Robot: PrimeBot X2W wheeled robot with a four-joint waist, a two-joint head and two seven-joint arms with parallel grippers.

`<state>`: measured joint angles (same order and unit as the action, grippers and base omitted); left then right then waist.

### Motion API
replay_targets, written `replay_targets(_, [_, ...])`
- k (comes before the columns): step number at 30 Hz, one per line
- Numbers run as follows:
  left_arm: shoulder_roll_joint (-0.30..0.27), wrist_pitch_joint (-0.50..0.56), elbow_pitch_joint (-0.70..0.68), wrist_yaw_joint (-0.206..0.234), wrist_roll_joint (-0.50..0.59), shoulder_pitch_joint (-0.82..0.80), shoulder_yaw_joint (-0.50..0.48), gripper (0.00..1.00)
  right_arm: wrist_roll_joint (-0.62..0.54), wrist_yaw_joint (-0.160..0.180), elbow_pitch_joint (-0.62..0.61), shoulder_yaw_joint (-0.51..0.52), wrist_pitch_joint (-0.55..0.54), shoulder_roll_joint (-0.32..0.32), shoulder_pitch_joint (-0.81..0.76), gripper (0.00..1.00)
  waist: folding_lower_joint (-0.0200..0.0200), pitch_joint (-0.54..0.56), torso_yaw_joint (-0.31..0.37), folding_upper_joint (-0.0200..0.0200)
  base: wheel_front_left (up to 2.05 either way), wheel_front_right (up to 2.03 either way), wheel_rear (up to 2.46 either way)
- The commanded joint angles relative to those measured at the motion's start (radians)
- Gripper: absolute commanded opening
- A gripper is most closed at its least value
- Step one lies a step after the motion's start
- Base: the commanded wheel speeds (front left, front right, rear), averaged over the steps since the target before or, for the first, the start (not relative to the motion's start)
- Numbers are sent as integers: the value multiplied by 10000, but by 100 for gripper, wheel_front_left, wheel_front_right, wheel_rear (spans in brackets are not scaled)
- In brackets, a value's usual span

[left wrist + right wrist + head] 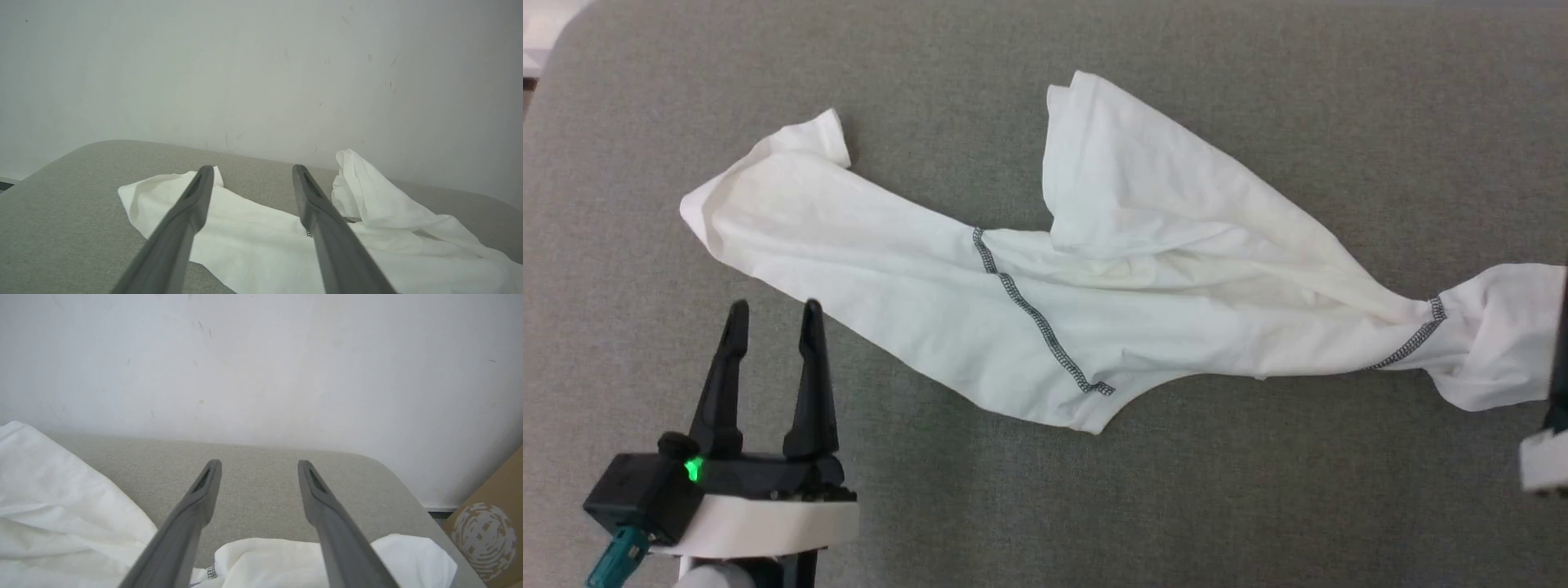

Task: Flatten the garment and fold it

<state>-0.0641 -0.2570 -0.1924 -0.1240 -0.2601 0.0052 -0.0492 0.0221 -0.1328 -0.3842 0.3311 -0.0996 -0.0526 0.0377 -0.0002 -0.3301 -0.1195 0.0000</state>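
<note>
The garment (1045,286), a white T-shirt with dark zigzag seams, lies crumpled and twisted across the grey padded surface (1258,506), stretched from the left to the right edge of the head view. My left gripper (774,312) stands open at the lower left, just short of the shirt's near edge, nothing between its fingers. In the left wrist view the garment (253,232) lies beyond the open left gripper (252,170). In the right wrist view the right gripper (259,464) is open above a sleeve of the garment (278,559), not holding it. A part of the right arm (1547,457) shows at the right edge.
A pale wall (261,73) rises behind the padded surface. The surface's rounded corners show at the far left (556,73) and, in the right wrist view, at the far right (392,473). A brown cardboard box (490,522) stands beyond that right corner.
</note>
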Motion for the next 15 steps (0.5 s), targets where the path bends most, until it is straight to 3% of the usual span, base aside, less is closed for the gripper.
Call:
replay_targets(1, [54, -47, 9, -67, 60, 173, -43, 100, 301, 21, 222, -110, 212, 19, -325, 100, 2, 295, -2, 0, 0, 0, 0])
replay_targets(5, [99, -47, 71, -67, 38, 465, -48, 100, 787, 21, 868, -667, 698, 21, -908, 100, 2, 579, 32, 0, 0, 0, 0])
replay_targets(15, [133, -47, 79, -67, 116, 524, 146, 100, 298, 21, 931, -973, 543, 23, -624, 100, 2, 889, -269, 0, 0, 0, 0])
